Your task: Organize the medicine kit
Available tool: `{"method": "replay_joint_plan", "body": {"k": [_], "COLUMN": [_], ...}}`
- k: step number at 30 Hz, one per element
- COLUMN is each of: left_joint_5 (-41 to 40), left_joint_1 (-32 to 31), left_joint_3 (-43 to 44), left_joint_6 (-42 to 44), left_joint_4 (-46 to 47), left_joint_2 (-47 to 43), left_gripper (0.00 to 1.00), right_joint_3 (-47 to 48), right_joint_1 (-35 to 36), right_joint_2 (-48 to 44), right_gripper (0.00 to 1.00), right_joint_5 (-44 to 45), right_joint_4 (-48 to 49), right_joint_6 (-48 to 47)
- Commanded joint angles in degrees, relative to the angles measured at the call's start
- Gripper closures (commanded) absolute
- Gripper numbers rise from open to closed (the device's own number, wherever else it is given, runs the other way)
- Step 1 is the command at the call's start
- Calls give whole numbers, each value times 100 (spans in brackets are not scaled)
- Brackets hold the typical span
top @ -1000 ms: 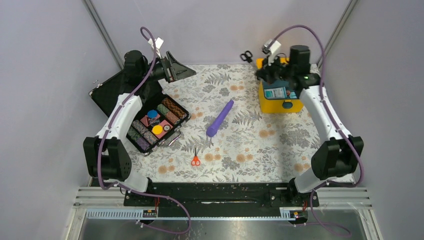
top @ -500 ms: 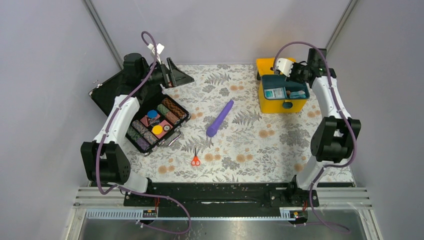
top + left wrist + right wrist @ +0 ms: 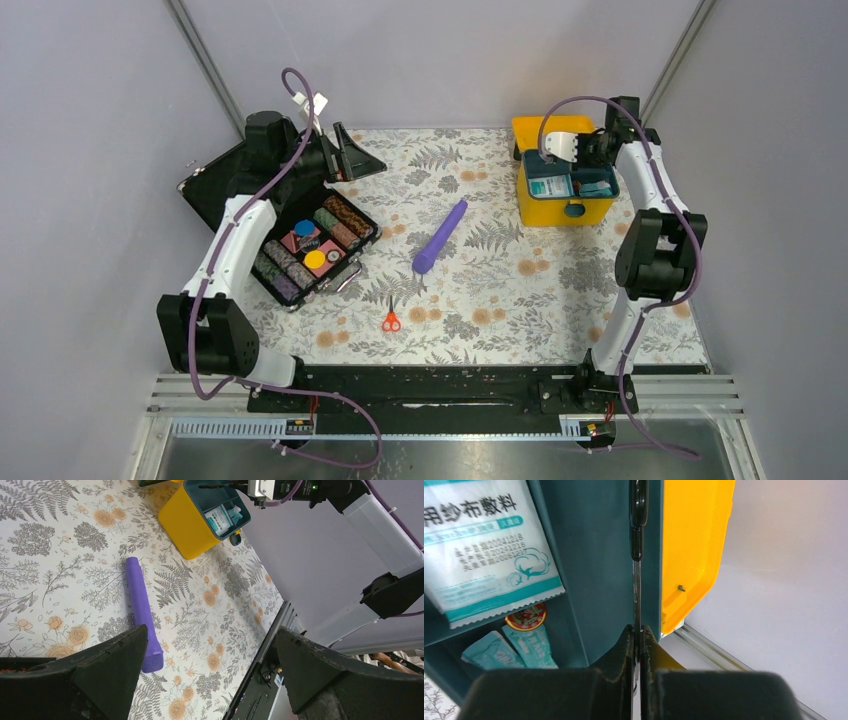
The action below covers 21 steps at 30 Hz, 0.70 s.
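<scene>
And here's the right hand (image 3: 639, 632), hovering right over the open medicine kit (image 3: 566, 208), which stands on the desk (image 3: 500, 290) with its yellow lid (image 3: 540, 127) thrown back. The fingers are pressed together on a thin metal blade. It looks like a pair of black-handled scissors (image 3: 638, 510) seen edge-on, handles pointing away from the wrist. They hang just inside the far wall of the teal tray (image 3: 599, 570). A white gauze packet (image 3: 489, 565) already lies in the tray, with a small red tin (image 3: 526, 617) and a couple of teal sachets (image 3: 509, 650) beside it.

So by my reading we're mid-placement: item carried, not yet let go. Next it needs a short drop into that empty slot along the wall, then the fingers part (I can't tell how much room the blade has against the rim).

The left hand (image 3: 211, 632) is out of the action, well away from the kit, fingers spread wide and holding nothing. Between it and the kit lies a purple cylinder (image 3: 440, 236). Small orange scissors (image 3: 391, 321) sit nearer the arm bases, and a black hard case (image 3: 310, 250) of colourful rolls is farther off on that same side. I'd guess the cylinder and the orange scissors are the next candidates for packing.
</scene>
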Motion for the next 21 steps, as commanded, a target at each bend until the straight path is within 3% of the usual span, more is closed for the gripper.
{"method": "replay_joint_plan", "body": {"k": [1, 8, 13, 21], "left_joint_5": [-143, -164, -167, -132], "left_joint_1": [56, 71, 72, 73], "left_joint_3": [4, -5, -62, -182], "left_joint_6": [156, 147, 145, -56], "left_joint_4": [12, 13, 33, 296], "left_joint_2": [-227, -235, -268, -241], "left_gripper": [1, 1, 1, 1], "right_joint_3": [206, 208, 158, 94], "right_joint_1": [-19, -19, -19, -28], "right_joint_2": [187, 368, 324, 221], "right_gripper": [100, 100, 82, 75], "right_joint_5": [273, 422, 626, 734], "right_joint_4": [329, 582, 601, 595], "right_joint_6": [-151, -73, -81, 7]}}
